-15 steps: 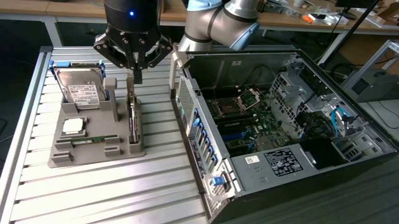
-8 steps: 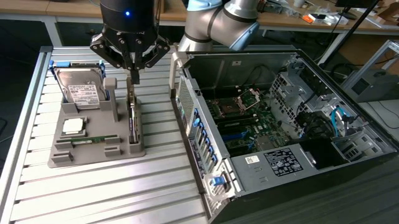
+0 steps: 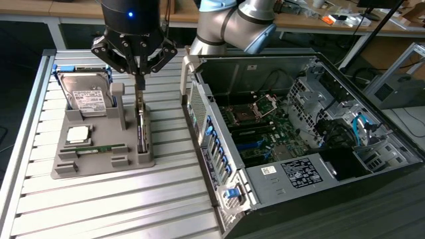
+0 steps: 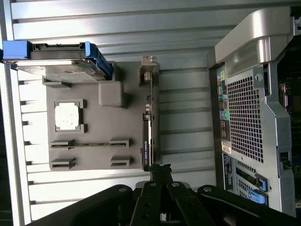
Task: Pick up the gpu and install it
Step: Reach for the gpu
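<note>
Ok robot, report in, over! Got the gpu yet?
Gripper shut, tips above gpu. It stands on edge in gray holder slot. Hard drive nearby, open case on exterior view's right.

the gpu (image 3: 141, 130) is a thin, flat, dark card standing on its long edge, nearly upright. it sits in a narrow slot along the right side of a grey holder (image 3: 99, 164), in the left half of the exterior view, around mid-height. it runs lengthwise away from the camera and is seen almost edge-on. in the wrist view the gpu (image 4: 146, 136) shows as a slim dark strip with a silver metal bracket (image 4: 148, 74) at one end. the holder rests on the slatted tabletop (image 3: 99, 209). the card stands apart from the open computer case (image 3: 199, 107) to its right.
</note>
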